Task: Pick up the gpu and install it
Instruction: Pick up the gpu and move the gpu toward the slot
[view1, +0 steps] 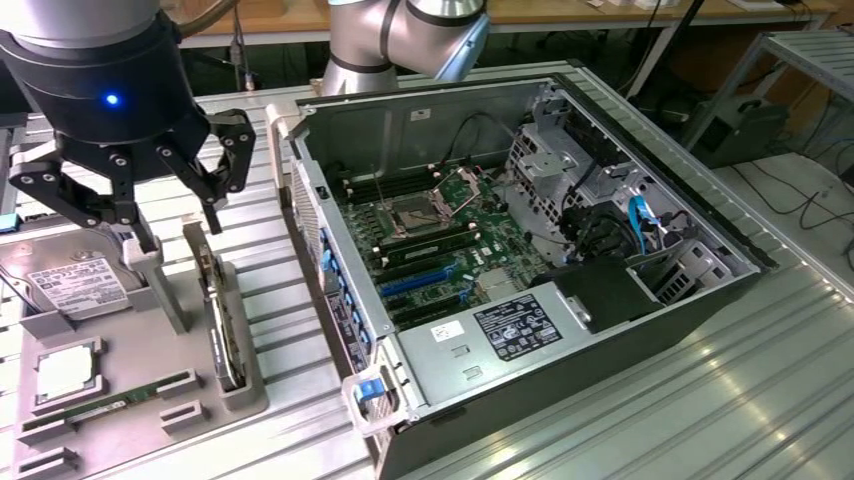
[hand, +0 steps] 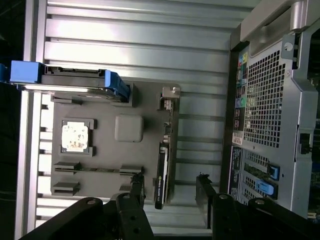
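the jaws are held apart above the gpu (view1: 224, 330). it is stood on edge in a tray (view1: 140, 352) beside the computer case (view1: 400, 125).

The gpu (view1: 218, 320) is seen as a thin, flat, dark card w/ a pale silver bracket strip at one end, the end farther from the exterior camera. It is stood upright on its long edge in a narrow slot of a grey holder tray (view1: 140, 350), on the tray's side nearest the open PC case (view1: 447, 360), to the exterior view's left of it and apart from it. On its dark top edge (hand: 159, 175) a small pale marking is seen in the wrist view (text not legible). It is not gripped and not yet installed.
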